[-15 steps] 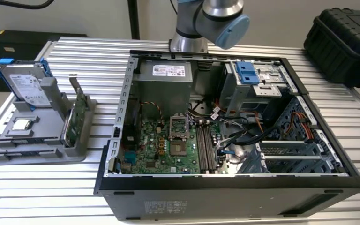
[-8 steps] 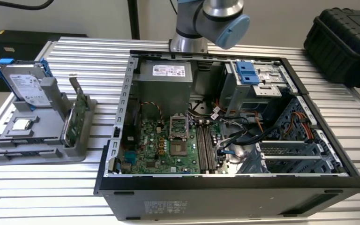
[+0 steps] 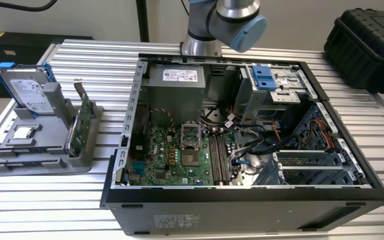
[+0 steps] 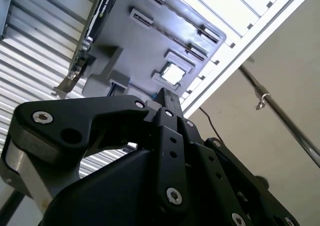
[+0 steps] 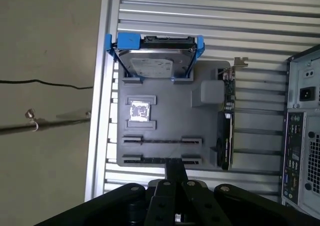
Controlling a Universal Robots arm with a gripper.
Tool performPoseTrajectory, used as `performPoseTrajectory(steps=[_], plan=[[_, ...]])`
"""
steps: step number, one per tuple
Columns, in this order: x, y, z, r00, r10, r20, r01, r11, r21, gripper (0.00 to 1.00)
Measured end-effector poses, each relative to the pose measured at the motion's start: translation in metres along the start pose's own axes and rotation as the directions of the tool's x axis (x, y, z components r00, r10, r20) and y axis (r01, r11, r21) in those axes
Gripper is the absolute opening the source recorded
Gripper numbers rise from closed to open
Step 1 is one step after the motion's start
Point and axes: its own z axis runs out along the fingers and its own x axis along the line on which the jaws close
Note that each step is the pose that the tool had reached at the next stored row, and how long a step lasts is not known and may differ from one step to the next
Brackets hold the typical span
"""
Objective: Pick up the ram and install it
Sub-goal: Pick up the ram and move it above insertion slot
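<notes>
In the exterior view my arm (image 3: 235,22) rises at the far side of the slatted table (image 3: 52,200), behind the open computer case (image 3: 245,202). Inside the case lies the motherboard (image 3: 172,155), with its long memory slots (image 3: 217,155) beside the processor socket. To the exterior view's left of the case, apart from it, stands a grey holder (image 3: 38,162). It carries a hard drive (image 3: 28,90) in a blue frame at its far end, a green card (image 3: 78,127) on edge along the side nearest the case, and a processor chip (image 3: 22,132) lying flat.

In the second wrist view my gripper (image 4: 167,97) hangs well above that holder. My jaws are drawn together, the tips meeting in one dark block. I cannot tell whether anything thin is pinched between them.

In the first wrist view the same closed tips line up with the holder's edge, by its two long holder slots (image 5: 162,140). Each shows a thin dark line, and I cannot tell whether the ram sits in one.
</notes>
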Motion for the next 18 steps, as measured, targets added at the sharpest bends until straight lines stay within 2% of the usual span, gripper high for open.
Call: performPoseTrajectory(steps=[18], plan=[[0.0005, -0.0043, -0.0003, 0.9997, -0.024, -0.0026, 0.024, 0.9997, -0.0004, 0.00]])
